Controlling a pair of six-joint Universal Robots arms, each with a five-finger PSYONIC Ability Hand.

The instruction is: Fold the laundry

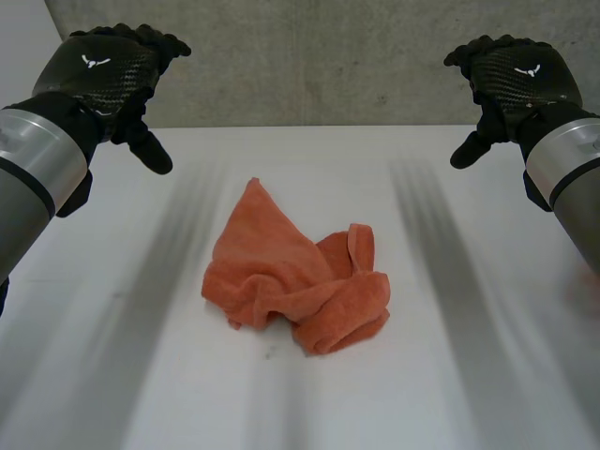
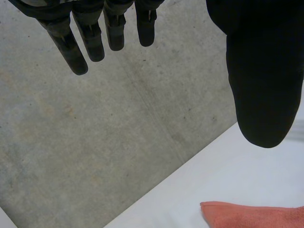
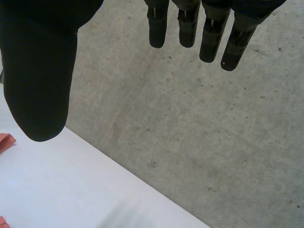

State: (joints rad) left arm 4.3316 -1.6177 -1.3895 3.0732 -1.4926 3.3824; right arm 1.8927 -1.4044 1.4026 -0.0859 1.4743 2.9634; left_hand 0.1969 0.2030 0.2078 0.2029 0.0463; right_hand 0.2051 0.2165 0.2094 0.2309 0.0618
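Note:
An orange towel (image 1: 295, 281) lies crumpled in the middle of the white table (image 1: 450, 375), one corner pointing to the far side. My left hand (image 1: 108, 70) hovers high above the table's far left, fingers straight and thumb spread, holding nothing. My right hand (image 1: 511, 75) hovers likewise above the far right, open and empty. Both hands are well apart from the towel. In the left wrist view the fingers (image 2: 92, 40) hang straight and an edge of the towel (image 2: 251, 214) lies below the thumb. In the right wrist view the fingers (image 3: 209, 38) are straight too, and a towel tip (image 3: 5, 140) lies by the thumb.
Beyond the table's far edge (image 1: 319, 126) stands a grey concrete wall (image 2: 95, 142), also beyond my right hand's fingers (image 3: 190, 118). Bare white table surface surrounds the towel on all sides.

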